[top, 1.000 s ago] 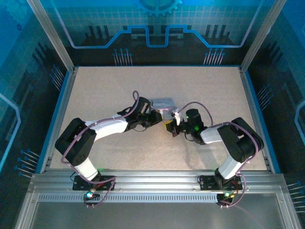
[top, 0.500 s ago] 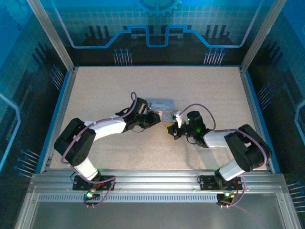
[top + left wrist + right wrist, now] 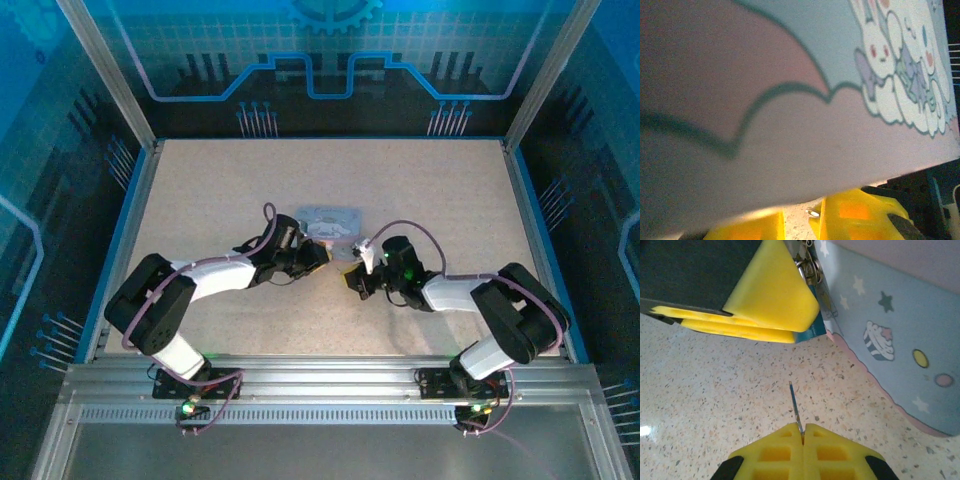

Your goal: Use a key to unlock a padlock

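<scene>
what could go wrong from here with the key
The key is pinched only by its end in the right tool, so the thin blade may twist or slip on contact. The padlock sits mostly hidden in the left tool, close beside the tin; the key could miss it and scrape the tin.

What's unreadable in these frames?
- Keyhole of the padlock: right wrist view, covered by the left fingers gripping it.
- Padlock body: left wrist view, blocked by the close, blurred tin.
- The key, pinched in the right fingers: top view, too small to pick out.
</scene>
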Robot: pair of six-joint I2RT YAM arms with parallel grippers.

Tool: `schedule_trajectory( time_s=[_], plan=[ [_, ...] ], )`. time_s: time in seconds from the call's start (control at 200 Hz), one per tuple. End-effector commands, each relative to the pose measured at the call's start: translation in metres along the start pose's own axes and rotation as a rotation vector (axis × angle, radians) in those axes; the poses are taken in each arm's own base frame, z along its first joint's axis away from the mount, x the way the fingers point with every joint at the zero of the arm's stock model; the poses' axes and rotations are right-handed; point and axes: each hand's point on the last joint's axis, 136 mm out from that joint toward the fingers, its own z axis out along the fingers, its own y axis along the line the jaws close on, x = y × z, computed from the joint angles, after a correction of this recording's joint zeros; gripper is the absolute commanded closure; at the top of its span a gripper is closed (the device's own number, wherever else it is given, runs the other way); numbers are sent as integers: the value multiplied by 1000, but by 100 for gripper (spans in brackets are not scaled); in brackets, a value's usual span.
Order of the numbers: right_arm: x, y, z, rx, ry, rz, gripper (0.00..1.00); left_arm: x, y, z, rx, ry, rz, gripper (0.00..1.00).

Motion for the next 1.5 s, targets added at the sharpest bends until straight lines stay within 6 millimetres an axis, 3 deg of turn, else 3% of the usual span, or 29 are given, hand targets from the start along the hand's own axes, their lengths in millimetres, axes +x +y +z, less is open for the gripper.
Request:
schedule_trajectory(
  time_s=[0.0, 0.43, 1.496],
  plan=[
    [-7, 6, 7, -20, 21, 12, 100, -5, -22, -13, 89, -14, 4, 86],
    [-15, 5, 18, -40, 37, -7, 100, -4, -20, -16, 87, -17, 2, 86],
    [-39, 1, 19, -52, -22, -48, 100, -4, -19, -14, 85, -10, 0, 86]
  ],
)
